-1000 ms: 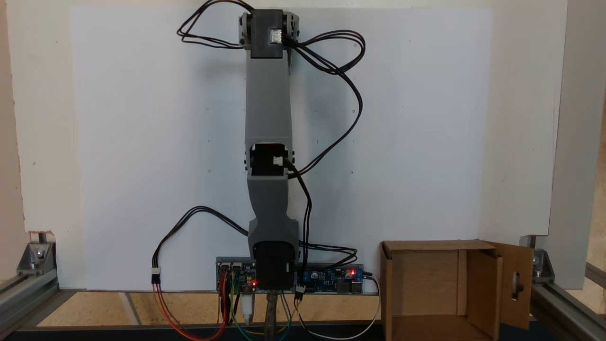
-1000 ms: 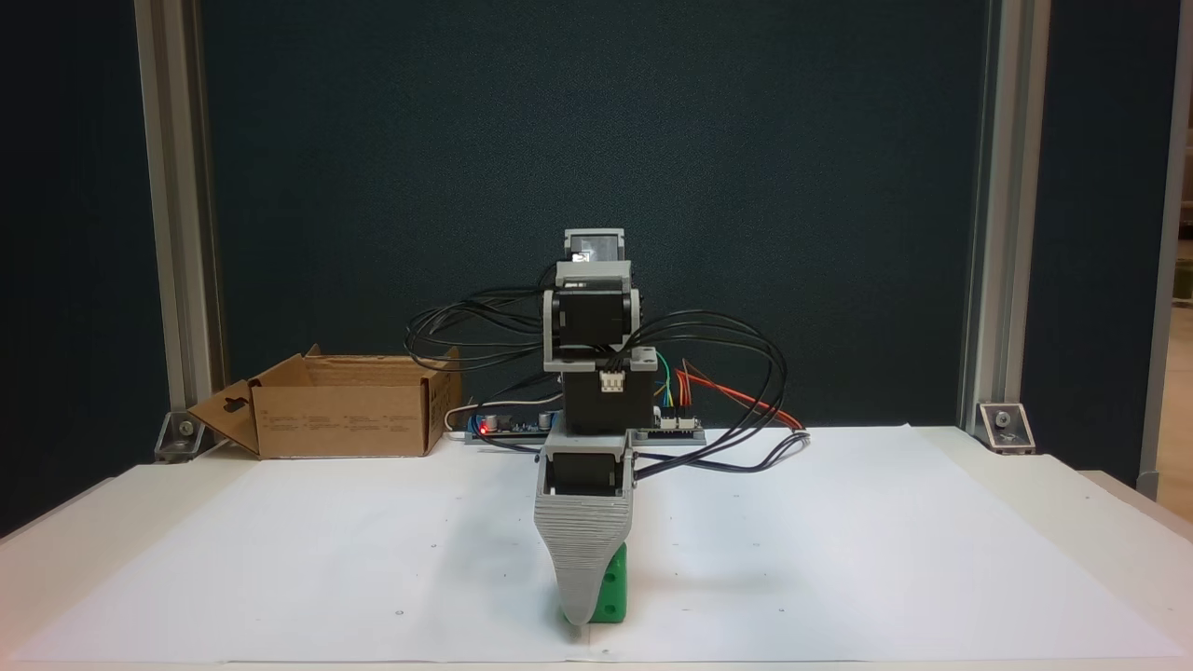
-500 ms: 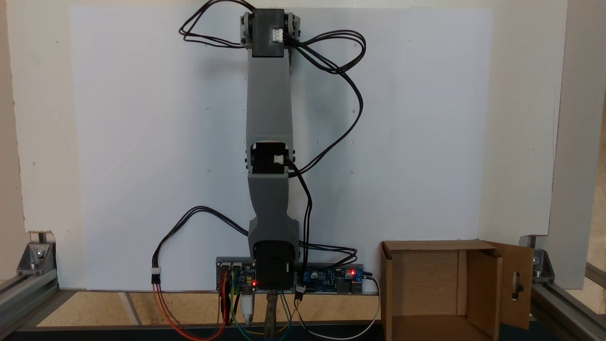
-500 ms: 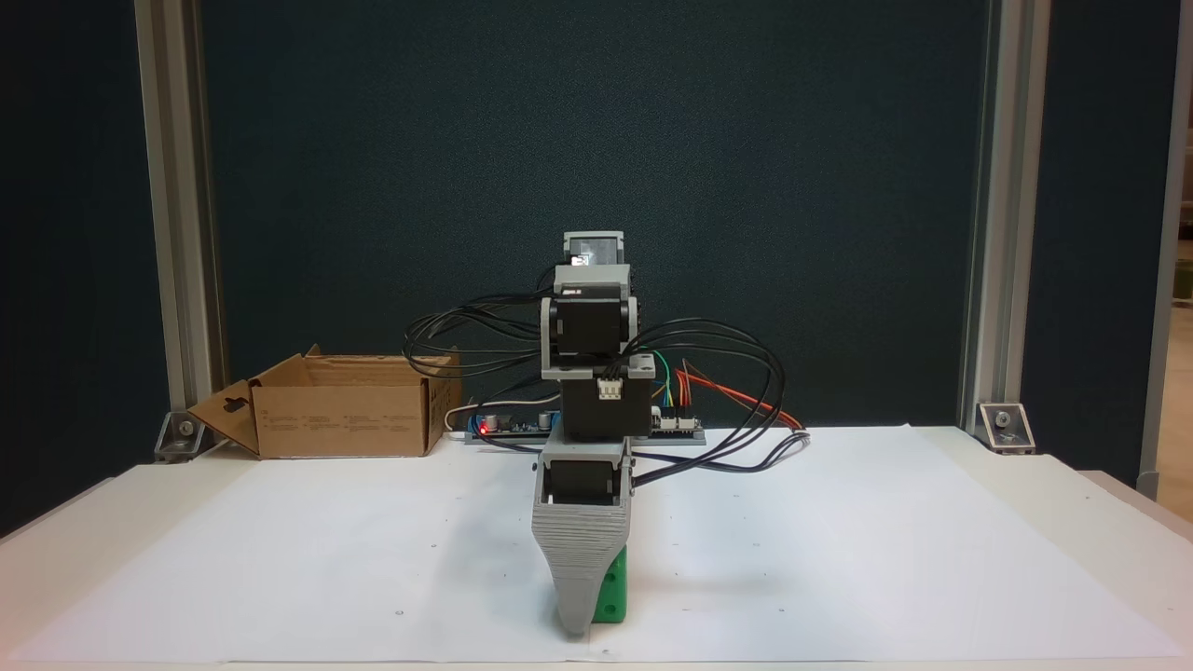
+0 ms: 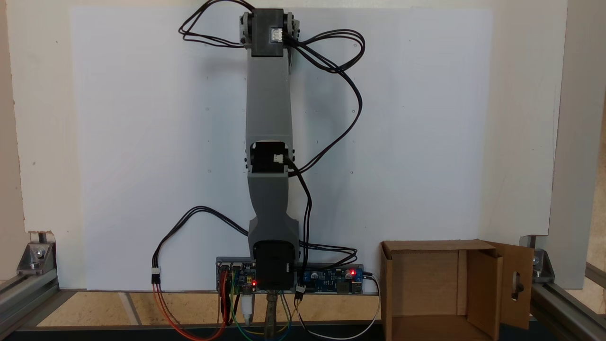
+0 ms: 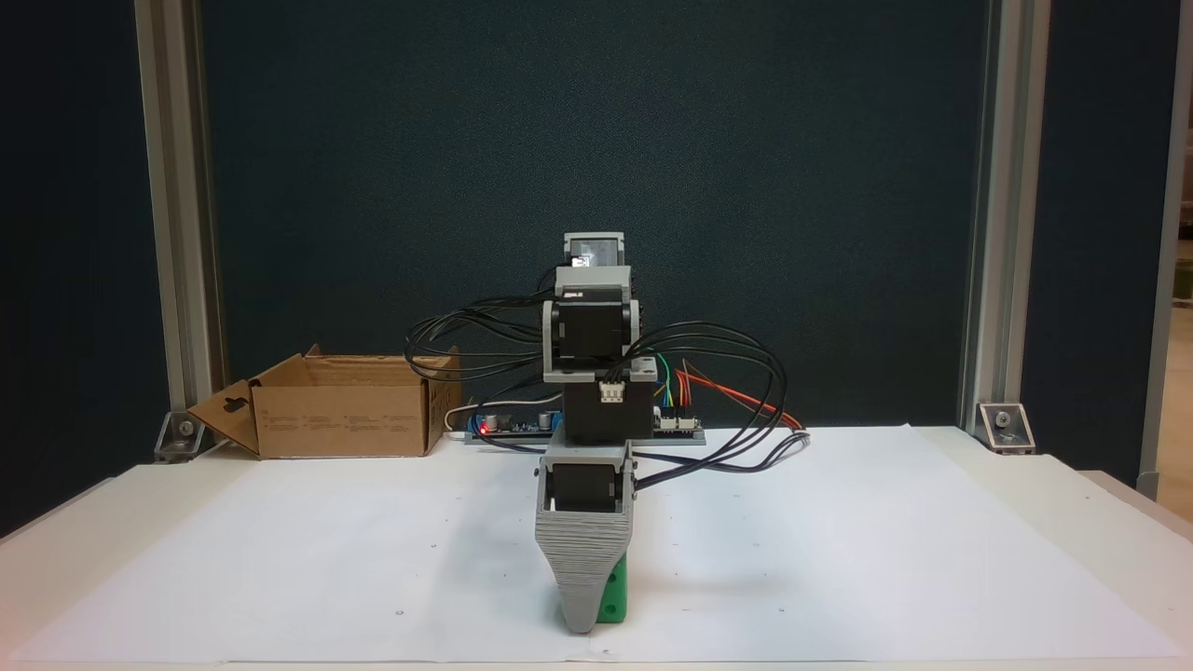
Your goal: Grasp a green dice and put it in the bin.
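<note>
The green dice (image 6: 612, 593) is seen low on the white paper sheet (image 6: 839, 559), near its front edge in a fixed view, mostly covered by the grey gripper (image 6: 582, 623) standing directly in front of it. Only one ribbed jaw is presented to the camera, so whether the dice is clasped cannot be told; it appears to be touched at least. The bin (image 6: 340, 415) (image 5: 442, 289) is set well apart, beside the controller board (image 5: 326, 279) at the arm's base.
</note>
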Controlling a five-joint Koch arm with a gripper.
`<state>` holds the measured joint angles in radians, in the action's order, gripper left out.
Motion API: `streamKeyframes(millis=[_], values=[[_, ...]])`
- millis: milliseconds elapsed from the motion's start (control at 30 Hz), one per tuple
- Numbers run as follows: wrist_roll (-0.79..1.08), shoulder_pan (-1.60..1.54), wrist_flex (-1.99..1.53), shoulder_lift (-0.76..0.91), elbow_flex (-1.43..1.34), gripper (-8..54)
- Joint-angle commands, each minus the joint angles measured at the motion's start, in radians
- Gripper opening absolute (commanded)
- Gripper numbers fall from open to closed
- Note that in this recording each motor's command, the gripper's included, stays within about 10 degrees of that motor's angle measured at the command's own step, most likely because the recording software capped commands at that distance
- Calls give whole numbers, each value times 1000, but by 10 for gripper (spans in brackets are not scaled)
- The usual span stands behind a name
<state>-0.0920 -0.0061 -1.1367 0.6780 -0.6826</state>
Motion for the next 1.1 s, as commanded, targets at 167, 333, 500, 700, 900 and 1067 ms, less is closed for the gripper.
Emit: streamKeyframes(millis=[167,333,500,700,900,1067], values=[[-48,-3,0,11,58,114],[-52,-2,-8,11,58,114],[-77,-5,-37,112,51,114],[-75,-52,-35,382,-110,114],[-74,-115,-29,678,-262,114],[-66,-117,-28,913,-353,114]])
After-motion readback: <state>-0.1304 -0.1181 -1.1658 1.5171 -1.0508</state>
